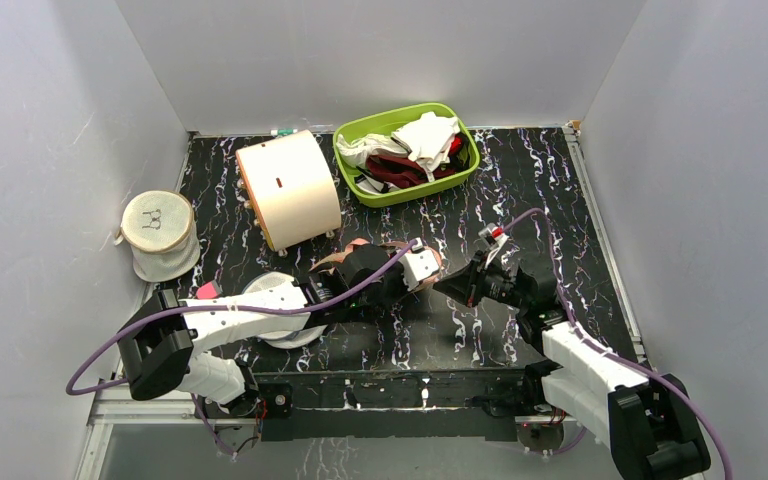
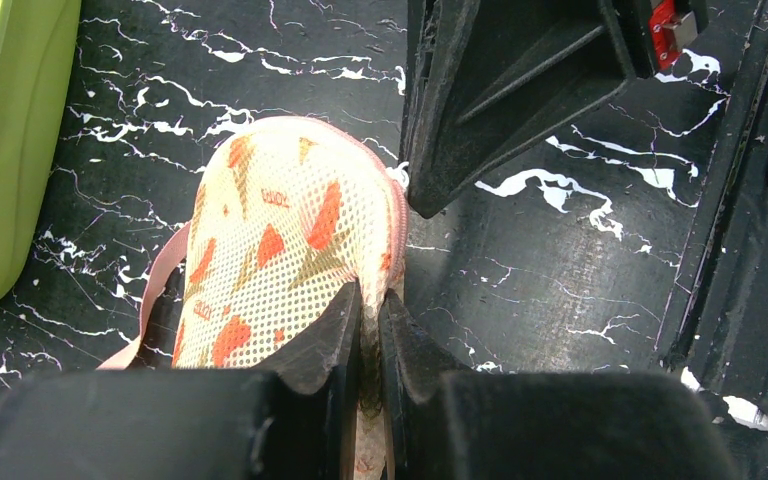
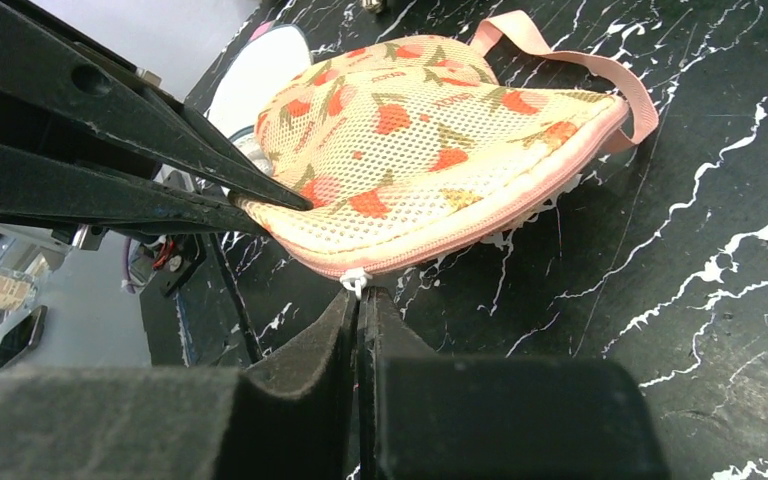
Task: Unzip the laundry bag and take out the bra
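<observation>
The laundry bag (image 2: 280, 240) is a peach mesh case with red and green print and pink zip edging. It lies on the black marbled table, mostly under my left arm in the top view (image 1: 360, 248). My left gripper (image 2: 370, 295) is shut on the bag's edge, with fabric pinched between the fingers. My right gripper (image 3: 360, 298) is shut on the small white zip pull (image 3: 356, 282) at the bag's (image 3: 430, 150) near seam. The zip looks closed along the seam that shows. The bra is hidden. The two grippers meet at the bag (image 1: 438, 275).
A green tub (image 1: 472, 150) at the back holds white cloths and a dark red garment. A cream drum-shaped case (image 1: 288, 190) lies on its side behind the bag. A white mesh cylinder bag (image 1: 158, 235) stands at the left wall. A white round pouch (image 3: 260, 70) lies under my left arm.
</observation>
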Controlling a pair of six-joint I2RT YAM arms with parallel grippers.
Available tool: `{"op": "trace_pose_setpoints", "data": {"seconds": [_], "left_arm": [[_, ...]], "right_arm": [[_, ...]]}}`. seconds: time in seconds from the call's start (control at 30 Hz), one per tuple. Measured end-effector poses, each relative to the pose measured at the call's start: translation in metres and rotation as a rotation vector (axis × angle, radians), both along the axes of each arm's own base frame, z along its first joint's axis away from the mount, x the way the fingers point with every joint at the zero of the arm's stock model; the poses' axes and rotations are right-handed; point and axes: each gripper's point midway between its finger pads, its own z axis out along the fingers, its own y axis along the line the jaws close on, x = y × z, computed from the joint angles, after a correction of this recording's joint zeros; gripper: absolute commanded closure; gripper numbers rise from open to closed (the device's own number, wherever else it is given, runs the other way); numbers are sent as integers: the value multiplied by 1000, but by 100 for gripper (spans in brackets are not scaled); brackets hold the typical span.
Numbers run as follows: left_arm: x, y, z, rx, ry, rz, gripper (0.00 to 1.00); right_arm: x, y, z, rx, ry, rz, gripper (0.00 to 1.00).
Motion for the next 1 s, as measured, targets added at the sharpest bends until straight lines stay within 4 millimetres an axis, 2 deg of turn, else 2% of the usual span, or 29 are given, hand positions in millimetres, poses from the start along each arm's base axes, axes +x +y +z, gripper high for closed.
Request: {"op": "trace_pose_setpoints", "data": {"seconds": [0.2,0.3,0.4,0.43,0.5,0.6,0.7,0.8,0.83,0.93,1.0], "left_arm": [[0,0,0,3,-5,-5,100],[-3,-2,-1,5,-6,-33,100],[-10,-7,-18,36,29,-82,100],[-11,-8,-23,47,40,-90,96],[-13,-11,-39,86,76,-106,78],[-15,-10,-48,114,92,-113,64],[-18,-7,-52,131,107,-120,53],[-21,-7,-54,131,128,-123,46],[-22,-7,-54,129,138,-122,39],[-28,-8,-54,109,190,-108,29],[-32,-10,-51,84,235,-90,27]], "right_arm": [[12,-11,-8,-47,44,-113,100],[31,-28,-15,-113,76,-259,100],[34,-38,-34,-182,143,-315,100],[32,-39,-39,-195,166,-315,100],[24,-40,-44,-200,216,-318,100],[16,-40,-47,-198,264,-311,100],[6,-38,-48,-201,317,-281,100],[1,-34,-43,-193,326,-249,100],[-2,-33,-41,-189,325,-236,100],[-10,-28,-38,-179,328,-199,100],[-14,-26,-36,-173,325,-179,100]]}}
